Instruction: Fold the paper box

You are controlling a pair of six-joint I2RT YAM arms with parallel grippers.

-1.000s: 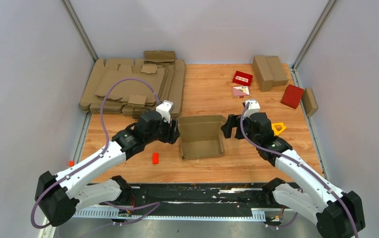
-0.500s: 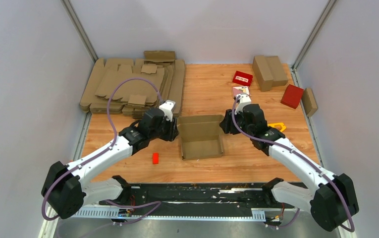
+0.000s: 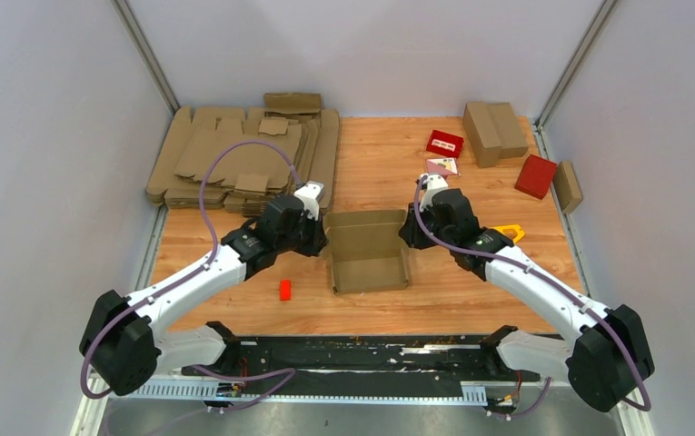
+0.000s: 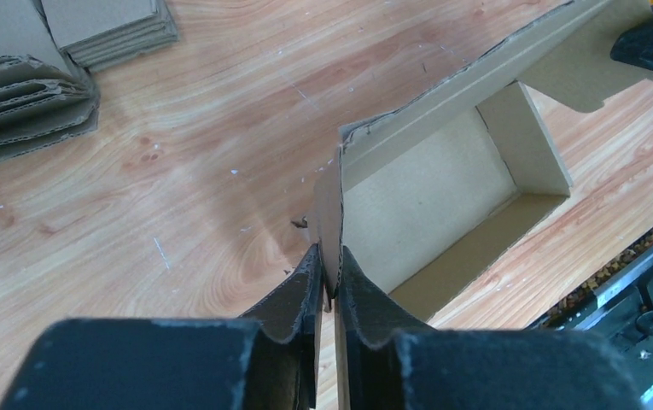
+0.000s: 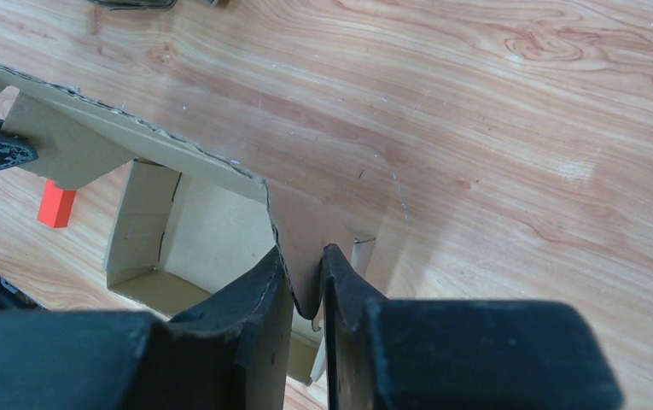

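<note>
The paper box (image 3: pixel 368 250) is a brown cardboard tray, open at the top, in the middle of the wooden table. Its far lid panel stands up, with a side flap at each end. My left gripper (image 3: pixel 322 238) is at the box's left far corner. In the left wrist view this gripper (image 4: pixel 329 256) is shut on the thin upright flap of the box (image 4: pixel 425 192). My right gripper (image 3: pixel 406 232) is at the right far corner. In the right wrist view that gripper (image 5: pixel 304 256) pinches the right flap of the box (image 5: pixel 207 226).
A pile of flat cardboard blanks (image 3: pixel 243 159) lies at the back left. Folded brown boxes (image 3: pixel 493 127) and red boxes (image 3: pixel 536 175) sit at the back right. A yellow triangular frame (image 3: pixel 510 234) lies beside the right arm. A small red block (image 3: pixel 284 289) lies left of the box.
The right gripper has moved slightly inward to the box's right far corner, and the left gripper has barely moved. Their jaws have closed onto the side flaps.
</note>
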